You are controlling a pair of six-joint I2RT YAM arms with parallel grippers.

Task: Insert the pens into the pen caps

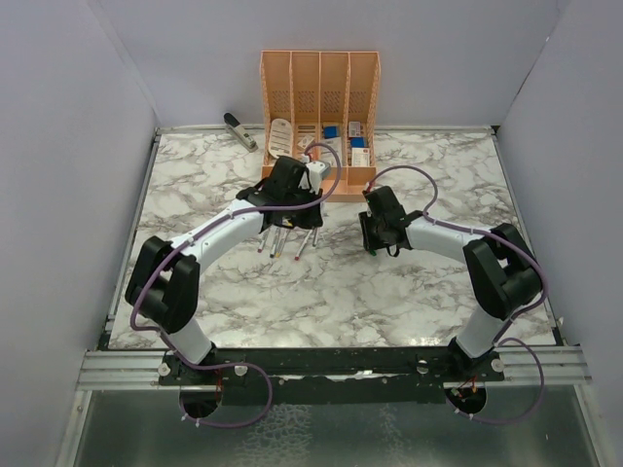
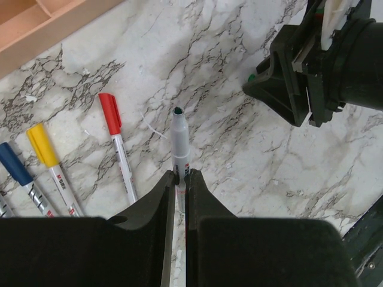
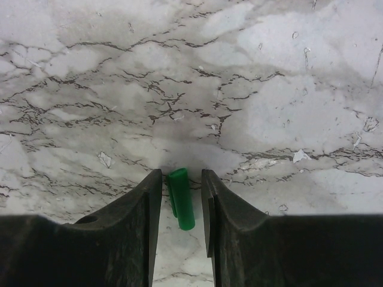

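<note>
My left gripper (image 2: 181, 174) is shut on a silver pen (image 2: 181, 142). Its bare dark green tip points straight up the left wrist view, to the left of the right gripper's black fingers (image 2: 281, 84) at the upper right. Three capped pens lie on the marble to its left, with a red cap (image 2: 109, 113), a yellow cap (image 2: 43, 145) and a blue cap (image 2: 15, 164). In the top view several pens (image 1: 287, 238) lie below the left wrist. My right gripper (image 3: 181, 174) has a green pen cap (image 3: 181, 197) between its fingers, lying on the table and not yet gripped.
A peach desk organiser (image 1: 319, 88) stands at the back centre, just behind the left wrist, and its corner (image 2: 36, 24) also shows in the left wrist view. A grey stapler (image 1: 239, 130) lies at the back left. Grey walls enclose the marble table (image 1: 389, 292).
</note>
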